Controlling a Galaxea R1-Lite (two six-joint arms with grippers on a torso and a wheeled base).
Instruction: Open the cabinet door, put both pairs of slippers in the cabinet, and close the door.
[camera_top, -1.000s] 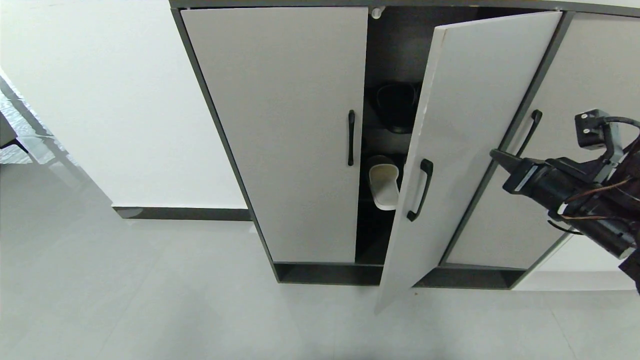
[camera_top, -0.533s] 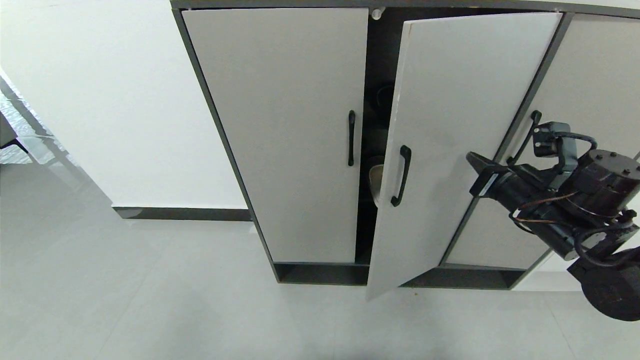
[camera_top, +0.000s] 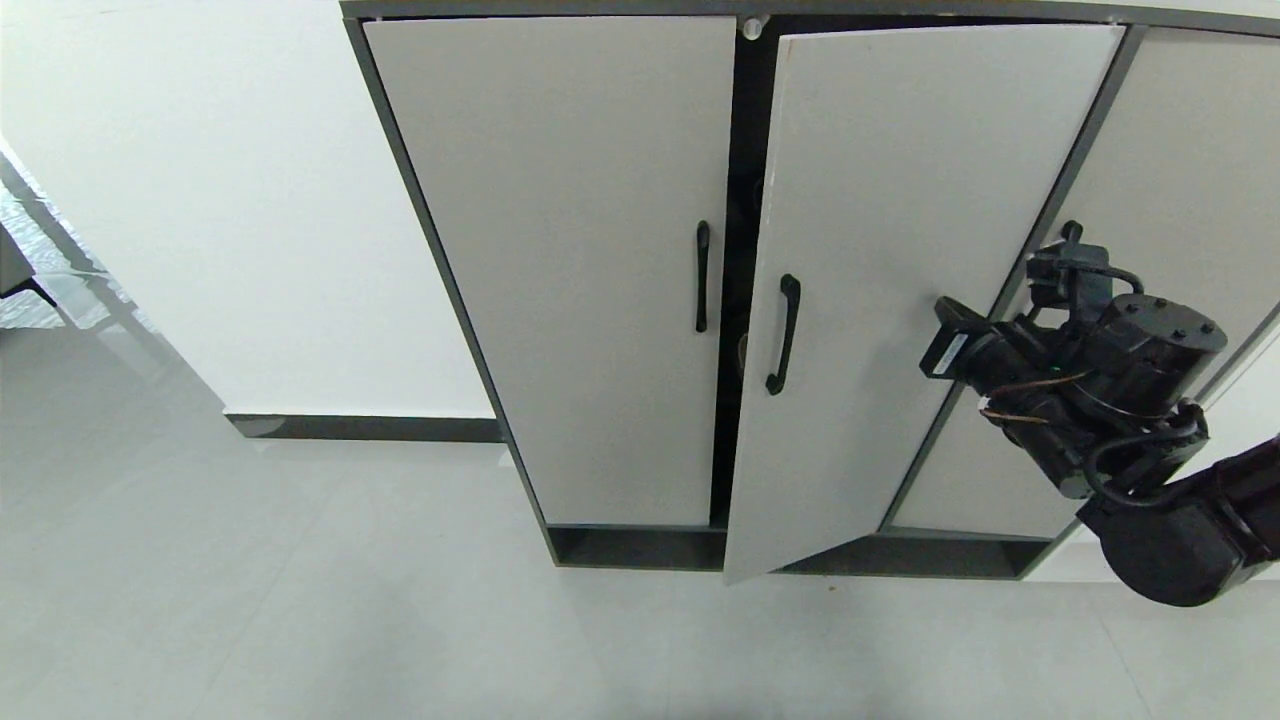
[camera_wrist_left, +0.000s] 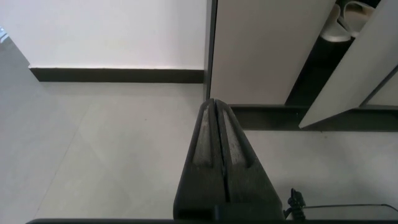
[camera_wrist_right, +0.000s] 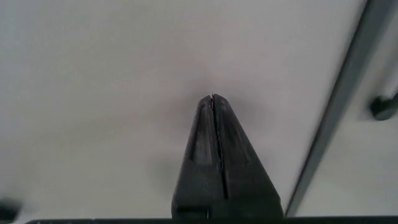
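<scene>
Grey flat-panel cabinet with dark frame (camera_top: 640, 548) occupies the upper centre and right of the head view, standing on the pale tiled floor (camera_top: 300, 600). Its left door panel (camera_top: 560, 250) sits flush; the adjoining door (camera_top: 900, 200) to the right stands slightly ajar (narrow gap between them). Black right gripper (camera_top: 942, 345) sits centre right, tip at that door's face, right of its black bar handle (camera_top: 783, 334). A pale slipper (camera_wrist_left: 348, 12) lies inside, behind the gap.

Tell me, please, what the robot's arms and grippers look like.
The right arm is black, with a round, screw-studded joint housing, looped black cables, a thin copper-coloured wire and a white label near the right gripper. Both it and the left gripper have dark grey fingers tapering to a narrow wedge.
</scene>
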